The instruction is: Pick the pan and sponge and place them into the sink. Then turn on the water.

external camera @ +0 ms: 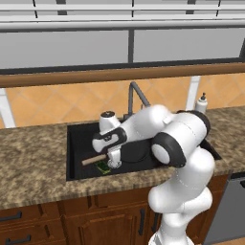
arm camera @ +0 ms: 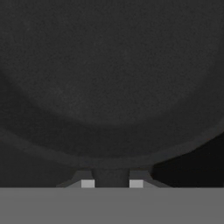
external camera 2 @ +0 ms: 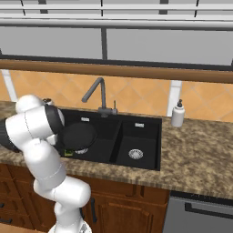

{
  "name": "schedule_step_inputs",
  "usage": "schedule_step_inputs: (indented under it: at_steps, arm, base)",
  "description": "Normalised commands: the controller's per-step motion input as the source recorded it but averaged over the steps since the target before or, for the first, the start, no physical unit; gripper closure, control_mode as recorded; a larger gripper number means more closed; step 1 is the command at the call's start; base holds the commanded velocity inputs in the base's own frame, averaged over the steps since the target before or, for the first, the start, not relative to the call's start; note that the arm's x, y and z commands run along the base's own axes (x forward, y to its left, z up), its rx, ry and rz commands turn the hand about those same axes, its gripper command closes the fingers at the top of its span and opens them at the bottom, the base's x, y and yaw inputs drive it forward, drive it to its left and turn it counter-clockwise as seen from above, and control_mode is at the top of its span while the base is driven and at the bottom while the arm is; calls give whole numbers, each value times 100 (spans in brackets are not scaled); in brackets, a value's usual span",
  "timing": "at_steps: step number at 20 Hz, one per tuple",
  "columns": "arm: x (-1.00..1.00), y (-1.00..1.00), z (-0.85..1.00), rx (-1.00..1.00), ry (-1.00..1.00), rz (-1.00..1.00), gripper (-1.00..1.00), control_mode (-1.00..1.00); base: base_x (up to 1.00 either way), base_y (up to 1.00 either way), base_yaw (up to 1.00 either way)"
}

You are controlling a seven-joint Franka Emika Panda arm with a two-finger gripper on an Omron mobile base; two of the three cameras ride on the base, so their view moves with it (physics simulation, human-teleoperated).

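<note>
**Pan held low inside the left bowl of a black sink**

The gripper (external camera: 114, 162) is seen lowered into the larger left bowl of the sink (external camera: 72, 153), its jaws clenched on the pan (external camera 2: 78, 135) where the tan handle (external camera: 94, 160) meets the round black body. From the left base view the handle is shown pointing out toward the bowl's left wall, with open black floor left between its tip and that wall. The sponge (external camera: 102, 167) is found on the bowl floor just beside the gripper, close to the front rim of the sink and partly covered by the hand. The pan body is partly hidden there behind the white arm.

From the right base view the pan is shown as a dark disc tilted over the left bowl, with a sliver of the sponge (external camera 2: 68, 153) visible at its lower edge. The smaller right bowl, with its silver drain (external camera 2: 135, 154), is laid open to this camera. The faucet (external camera 2: 98, 95) is seen rising behind the divider, well above the pan, and a white soap bottle (external camera 2: 177, 114) stands on the counter (external camera 2: 195, 154) to the right of the sink. In the hand view the curved black pan wall (arm camera: 109, 87) is pressed close to the fingertips (arm camera: 88, 183).
</note>
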Motion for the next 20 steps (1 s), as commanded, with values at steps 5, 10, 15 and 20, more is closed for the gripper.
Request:
schedule_step_inputs:
  at_steps: [5,10,15,20]
  arm:
    - [30,0,-33,0,0,-5,100,-100]
    - [27,0,-41,0,0,-5,100,-100]
    - [22,0,-32,0,0,-5,100,-100]
    - [23,0,-34,0,0,-4,100,-100]
  base:
    - [0,0,0]
    - [0,0,0]
    - [0,0,0]
    - [0,0,0]
